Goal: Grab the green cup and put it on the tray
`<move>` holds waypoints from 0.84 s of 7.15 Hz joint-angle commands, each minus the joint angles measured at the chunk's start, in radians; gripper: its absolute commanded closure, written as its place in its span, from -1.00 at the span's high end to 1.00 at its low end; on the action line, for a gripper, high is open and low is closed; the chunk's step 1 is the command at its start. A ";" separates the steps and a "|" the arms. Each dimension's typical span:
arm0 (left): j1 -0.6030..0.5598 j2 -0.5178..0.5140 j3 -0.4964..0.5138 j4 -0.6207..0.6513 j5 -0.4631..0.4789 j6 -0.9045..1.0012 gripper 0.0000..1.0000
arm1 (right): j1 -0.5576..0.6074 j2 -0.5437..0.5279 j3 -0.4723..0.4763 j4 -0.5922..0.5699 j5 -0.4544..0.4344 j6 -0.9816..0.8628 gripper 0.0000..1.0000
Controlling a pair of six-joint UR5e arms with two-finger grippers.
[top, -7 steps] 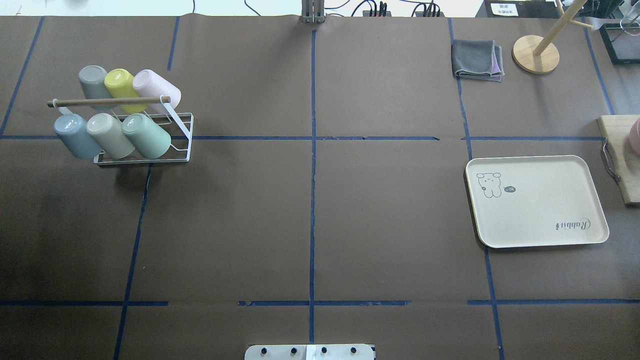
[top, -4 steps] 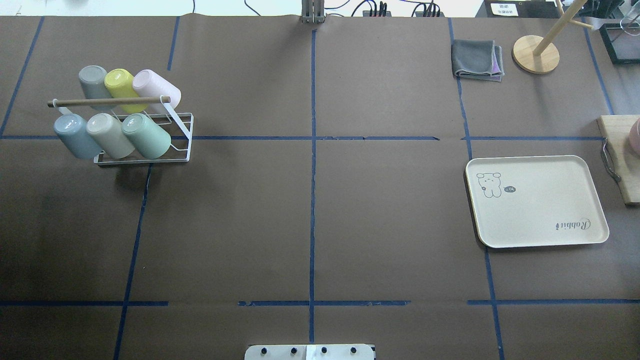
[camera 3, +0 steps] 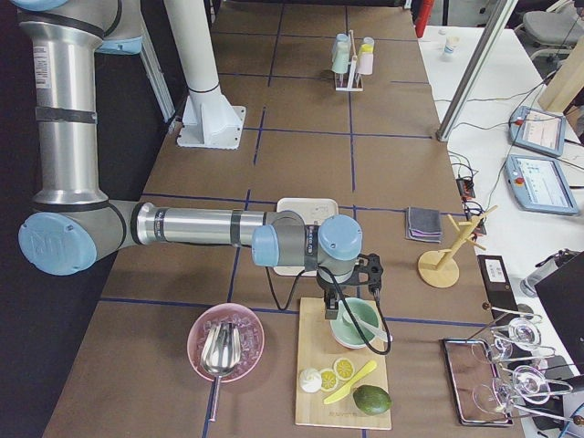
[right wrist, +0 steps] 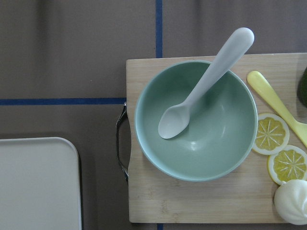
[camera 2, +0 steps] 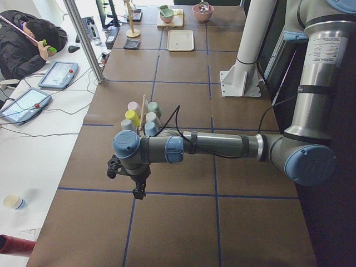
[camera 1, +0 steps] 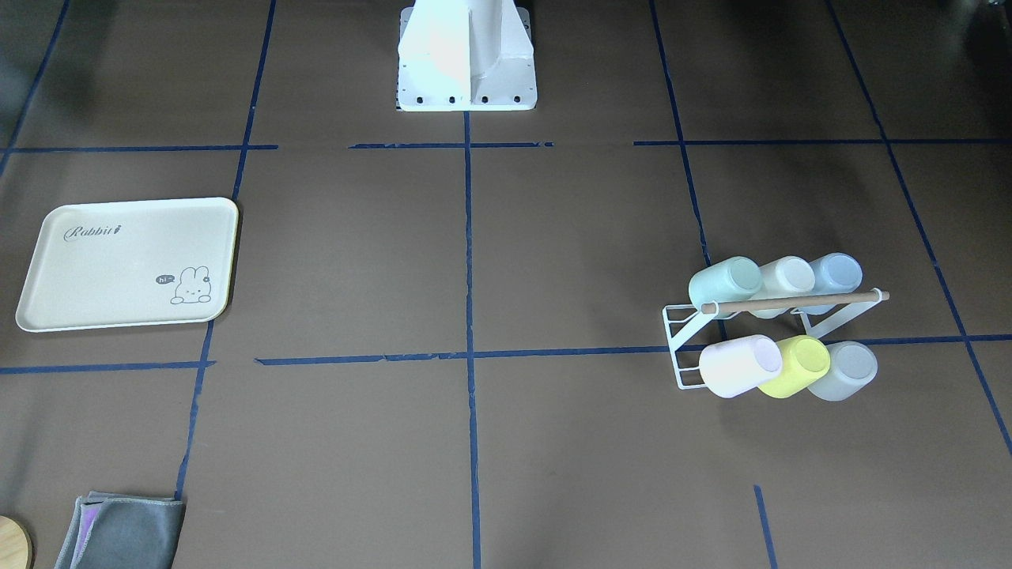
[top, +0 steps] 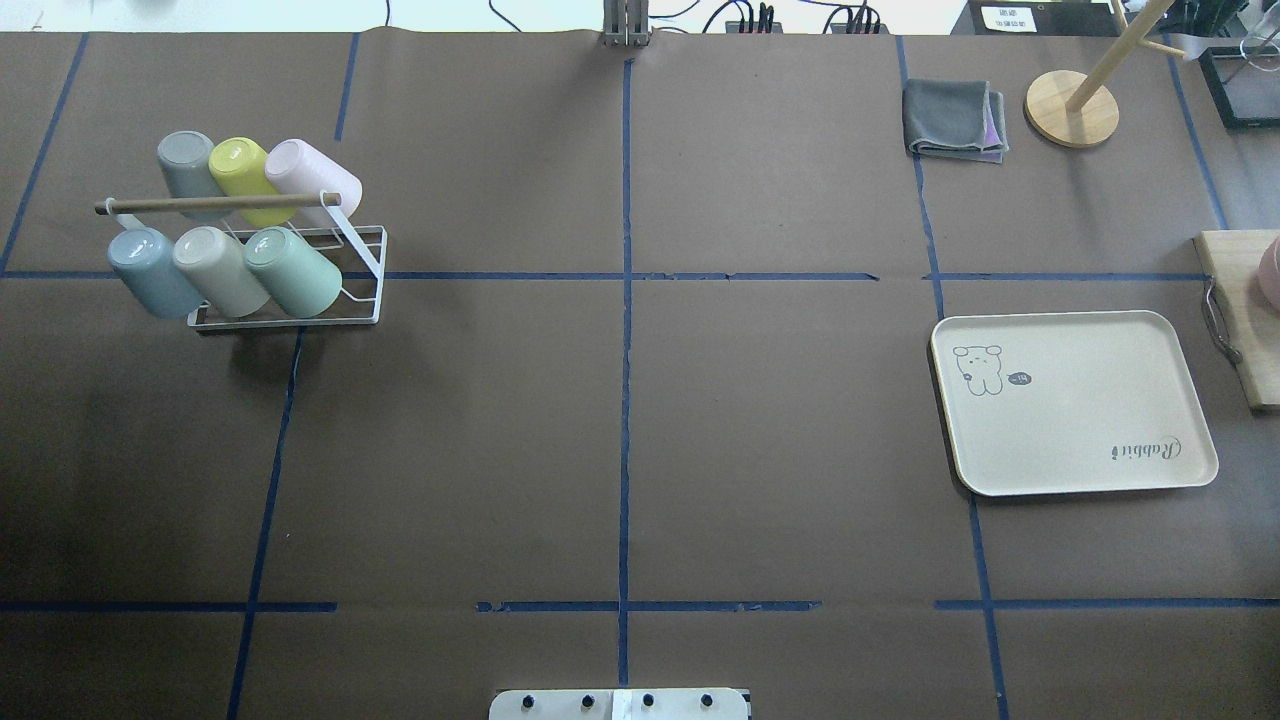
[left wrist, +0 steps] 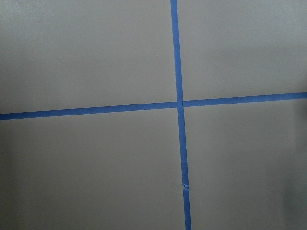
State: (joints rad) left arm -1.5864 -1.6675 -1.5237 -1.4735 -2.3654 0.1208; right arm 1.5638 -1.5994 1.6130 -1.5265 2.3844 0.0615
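Note:
The green cup [top: 293,272] is pale mint and lies tilted on a white wire rack [top: 360,300] at the far left, rightmost in the front row; it also shows in the front-facing view [camera 1: 723,284]. The tray [top: 1075,400] is cream with a bunny and "Rabbit" script, lies on the right and holds nothing; its corner shows in the right wrist view [right wrist: 38,182]. My left gripper [camera 2: 137,191] hangs over bare table near the rack's end. My right gripper [camera 3: 336,306] hangs over a green bowl beyond the tray. I cannot tell whether either is open or shut.
The rack also holds blue [top: 150,270], beige [top: 218,270], grey, yellow-green [top: 245,175] and pink cups under a wooden bar. A cutting board [right wrist: 192,206] holds a green bowl [right wrist: 196,120] with a spoon and lemon slices. A grey cloth [top: 953,120] and a wooden stand [top: 1070,108] lie at the back right.

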 commanded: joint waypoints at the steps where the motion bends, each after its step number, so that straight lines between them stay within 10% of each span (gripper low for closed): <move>1: -0.004 0.005 -0.010 -0.001 0.000 0.000 1.00 | -0.060 -0.020 0.051 0.088 0.002 0.167 0.98; 4: -0.006 0.011 -0.027 -0.001 0.000 -0.001 1.00 | -0.223 -0.155 0.050 0.519 -0.054 0.533 1.00; 6: -0.006 0.011 -0.029 -0.001 0.000 -0.001 1.00 | -0.367 -0.160 0.048 0.569 -0.137 0.673 0.99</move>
State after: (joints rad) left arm -1.5922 -1.6567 -1.5514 -1.4741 -2.3654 0.1197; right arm 1.2887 -1.7510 1.6619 -1.0006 2.3017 0.6410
